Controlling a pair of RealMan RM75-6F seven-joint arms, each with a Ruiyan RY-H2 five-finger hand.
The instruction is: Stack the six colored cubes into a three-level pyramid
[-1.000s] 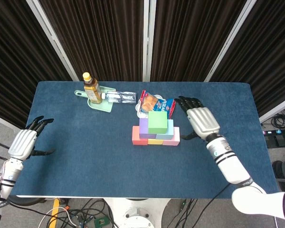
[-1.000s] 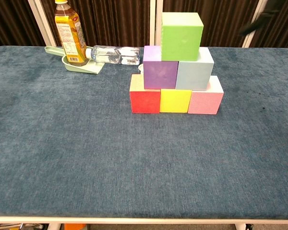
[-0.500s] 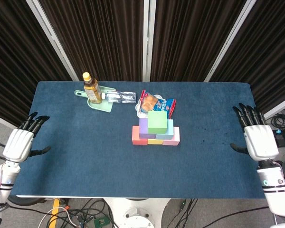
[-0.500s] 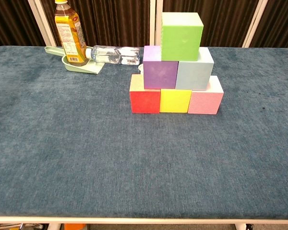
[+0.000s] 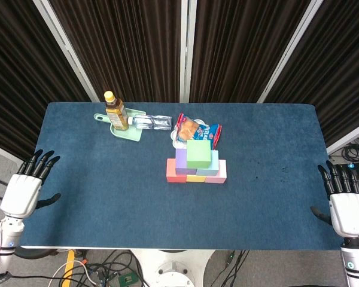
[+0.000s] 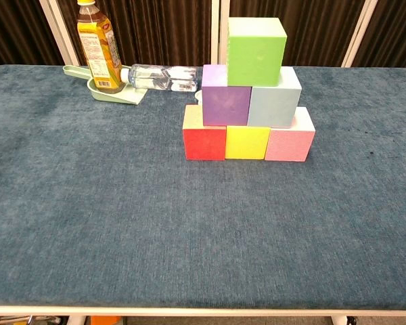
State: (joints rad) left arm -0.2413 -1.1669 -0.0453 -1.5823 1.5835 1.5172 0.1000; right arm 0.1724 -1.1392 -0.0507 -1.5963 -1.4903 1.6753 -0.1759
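Observation:
A three-level stack of cubes stands mid-table. Its bottom row holds a red cube (image 6: 204,141), a yellow cube (image 6: 247,142) and a pink cube (image 6: 290,141). On them sit a purple cube (image 6: 225,103) and a light blue cube (image 6: 275,103), with a green cube (image 6: 256,50) (image 5: 198,153) on top. My left hand (image 5: 23,191) is open off the table's left front edge. My right hand (image 5: 349,210) is open beyond the right front corner. Neither hand touches anything, and neither shows in the chest view.
At the back left a yellow-capped tea bottle (image 5: 115,111) stands on a pale green scoop-shaped dish (image 5: 129,133), with a clear water bottle (image 5: 152,122) lying beside it. A snack bag (image 5: 197,130) lies right behind the stack. The blue table (image 5: 96,197) ends near both hands.
My right hand has pulled back from beside the stack to off the table's right front corner. The left hand has drifted slightly up and back. The cubes have not moved.

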